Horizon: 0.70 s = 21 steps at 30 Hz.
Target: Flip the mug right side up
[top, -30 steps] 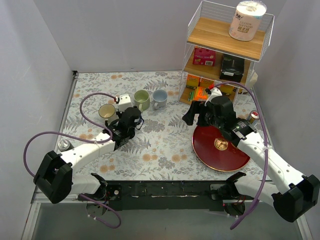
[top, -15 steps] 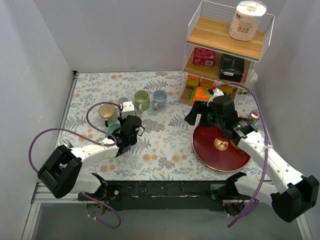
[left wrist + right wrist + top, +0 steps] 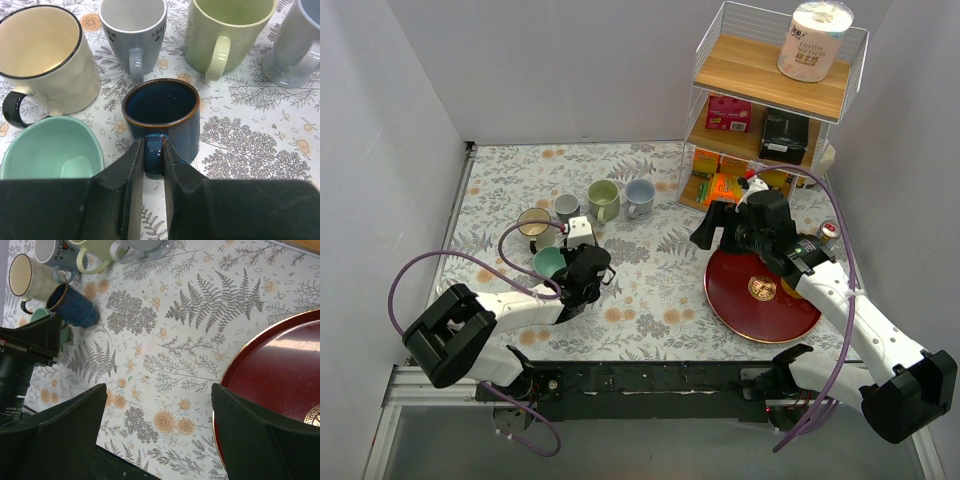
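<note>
The dark blue mug (image 3: 162, 112) stands upright on the flowered table, its mouth facing up, also seen in the right wrist view (image 3: 75, 306). My left gripper (image 3: 153, 160) is shut on its handle, one finger on each side. From above, the left gripper (image 3: 582, 264) covers the mug. My right gripper (image 3: 158, 387) hangs open over bare table left of the red plate, nothing between its fingers; in the top view it (image 3: 712, 228) sits at mid right.
Around the blue mug stand a cream mug (image 3: 45, 60), a grey mug (image 3: 134, 25), a green mug (image 3: 225, 30), a pale blue mug (image 3: 295, 45) and a teal cup (image 3: 50, 150). A red plate (image 3: 760, 295) lies right. A wire shelf rack (image 3: 770, 110) stands at back right.
My left gripper has moved toward the near edge and slightly right, still shut on the handle. The grey mug behind it has come into view. The right arm has barely moved.
</note>
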Motion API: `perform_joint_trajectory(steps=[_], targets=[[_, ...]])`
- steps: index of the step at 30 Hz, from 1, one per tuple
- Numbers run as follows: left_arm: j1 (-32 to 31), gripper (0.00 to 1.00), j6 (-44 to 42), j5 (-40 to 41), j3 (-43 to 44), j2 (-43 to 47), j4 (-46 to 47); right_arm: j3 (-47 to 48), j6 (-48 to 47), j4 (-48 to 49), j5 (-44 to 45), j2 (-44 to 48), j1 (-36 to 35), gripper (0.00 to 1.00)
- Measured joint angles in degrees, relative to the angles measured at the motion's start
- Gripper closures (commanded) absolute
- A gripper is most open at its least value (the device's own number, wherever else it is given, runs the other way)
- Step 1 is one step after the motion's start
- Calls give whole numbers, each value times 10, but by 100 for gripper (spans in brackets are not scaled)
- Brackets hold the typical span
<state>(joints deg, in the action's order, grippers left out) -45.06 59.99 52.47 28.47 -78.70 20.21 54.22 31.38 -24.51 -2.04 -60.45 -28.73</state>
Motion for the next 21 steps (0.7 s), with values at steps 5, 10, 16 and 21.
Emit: perform_joint_trajectory(steps=[5, 10, 16, 21], targets=[[-12, 79, 35, 24, -10, 0, 4, 0, 2, -12, -1, 1, 4, 8], [-38, 75, 60, 30, -18, -13, 3, 0, 4, -18, -1, 2, 8, 8], [-66, 62, 77, 35, -19, -36, -14, 0, 6, -25, -3, 5, 12, 8], [-73, 35, 89, 43, -19, -32, -35, 0, 12, -29, -2, 4, 14, 7]])
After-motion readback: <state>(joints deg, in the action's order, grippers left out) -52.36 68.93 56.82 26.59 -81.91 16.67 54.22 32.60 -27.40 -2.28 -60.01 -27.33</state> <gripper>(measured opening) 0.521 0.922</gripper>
